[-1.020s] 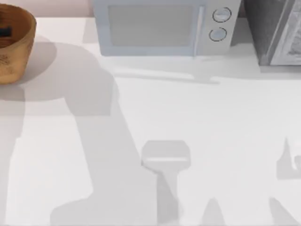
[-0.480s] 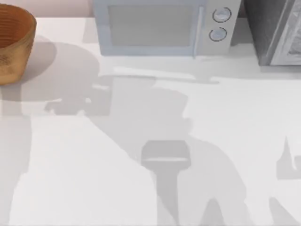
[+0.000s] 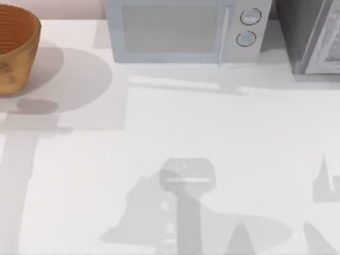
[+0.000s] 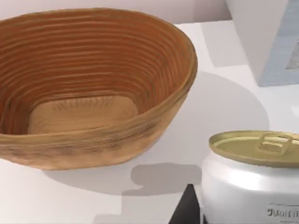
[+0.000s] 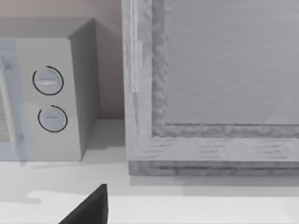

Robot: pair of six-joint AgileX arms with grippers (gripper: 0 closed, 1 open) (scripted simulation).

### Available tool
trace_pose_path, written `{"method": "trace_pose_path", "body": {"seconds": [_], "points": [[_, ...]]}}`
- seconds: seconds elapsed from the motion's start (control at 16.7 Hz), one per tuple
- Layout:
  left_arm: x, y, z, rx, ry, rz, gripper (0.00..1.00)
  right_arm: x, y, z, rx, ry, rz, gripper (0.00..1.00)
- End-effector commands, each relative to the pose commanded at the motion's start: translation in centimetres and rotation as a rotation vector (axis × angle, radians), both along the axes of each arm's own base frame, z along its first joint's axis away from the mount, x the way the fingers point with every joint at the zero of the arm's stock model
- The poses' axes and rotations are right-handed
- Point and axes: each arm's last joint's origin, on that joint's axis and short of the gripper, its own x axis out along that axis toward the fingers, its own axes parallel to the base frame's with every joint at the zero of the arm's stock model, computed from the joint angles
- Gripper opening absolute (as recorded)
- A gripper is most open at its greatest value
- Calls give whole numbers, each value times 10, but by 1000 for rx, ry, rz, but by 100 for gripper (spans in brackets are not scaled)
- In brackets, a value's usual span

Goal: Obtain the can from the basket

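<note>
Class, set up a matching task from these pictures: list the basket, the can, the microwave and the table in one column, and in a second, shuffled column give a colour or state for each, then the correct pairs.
Column 1:
1. basket
2. can
3. microwave
4. table

Column 2:
A. two round dials on its front
B. gold lid with a pull tab
C. white, crossed by grey shadows
D. ribbed orange-brown inside, nothing in it

Pairs: 1-D, 2-B, 3-A, 4-C
</note>
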Motion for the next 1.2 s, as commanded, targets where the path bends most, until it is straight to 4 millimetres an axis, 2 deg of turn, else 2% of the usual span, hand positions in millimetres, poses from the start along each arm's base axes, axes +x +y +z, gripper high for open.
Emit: {"method": "trace_pose_path", "body": {"seconds": [0.18, 0.3, 0.48, 0.6, 0.78, 1.2], "points": [[-55, -10, -40, 0, -172, 16, 0, 0, 0, 0, 0, 0, 0, 100], [-78, -14, -73, -6, -275, 30, 0, 0, 0, 0, 0, 0, 0, 100], [-96, -17, -118, -23, -402, 55, 0, 0, 0, 0, 0, 0, 0, 100], [-99, -18, -139, -37, -466, 73, 0, 0, 0, 0, 0, 0, 0, 100], [-100, -18, -155, -48, -520, 104, 0, 0, 0, 0, 0, 0, 0, 100], [-100, -18, -157, -46, -519, 109, 0, 0, 0, 0, 0, 0, 0, 100]]}}
